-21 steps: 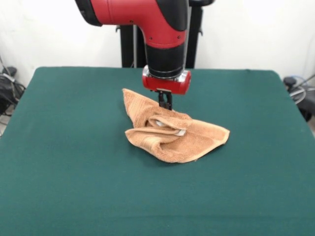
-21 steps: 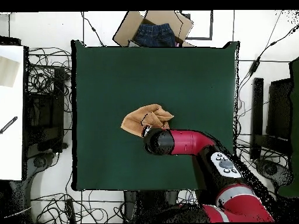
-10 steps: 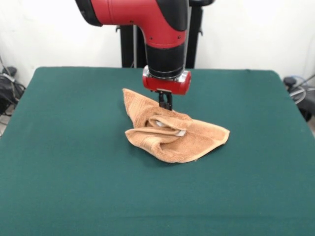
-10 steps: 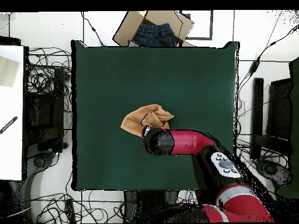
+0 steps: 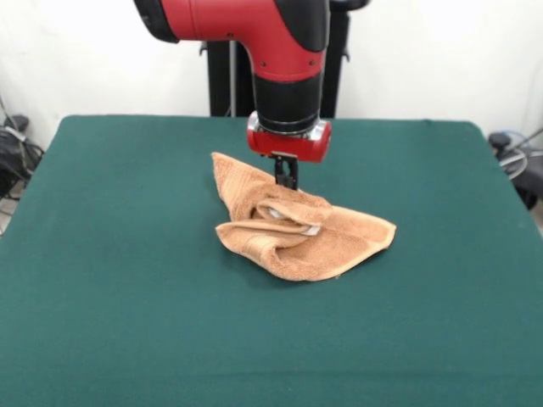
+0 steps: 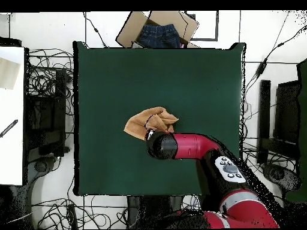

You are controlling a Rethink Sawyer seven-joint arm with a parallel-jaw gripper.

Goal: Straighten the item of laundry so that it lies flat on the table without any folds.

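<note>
Bench (image 5: 102,280): one, dark green, carrying a single piece of laundry near its middle and nothing else.

Arm (image 5: 254,34): one, red and black, coming down over the far edge of the cloth. In the overhead view the arm (image 6: 192,145) covers the spot where it meets the cloth.

Towel (image 5: 297,233): one, orange-tan terry, lying crumpled around the bench centre; the overhead view shows the towel (image 6: 144,123) as a small bunched patch, far from any bench edge. One corner points away toward the far left, another lies out to the right, and the middle is doubled over itself in a thick roll with a pale label or hem showing in the crease. It is plainly not flat yet.

Hand (image 5: 286,181): one, a narrow black pair of fingers below the red wrist collar, its tips down at the far edge of the towel. They look pressed close together and seem to pinch the cloth, though the exact contact is too small to confirm.

Step in hand, as judged: gripping a far edge to draw the fold open. To do it well, only the top layer should be held, then carried low and outward, away from the roll, so the doubled part peels open rather than dragging the whole bundle.
</note>
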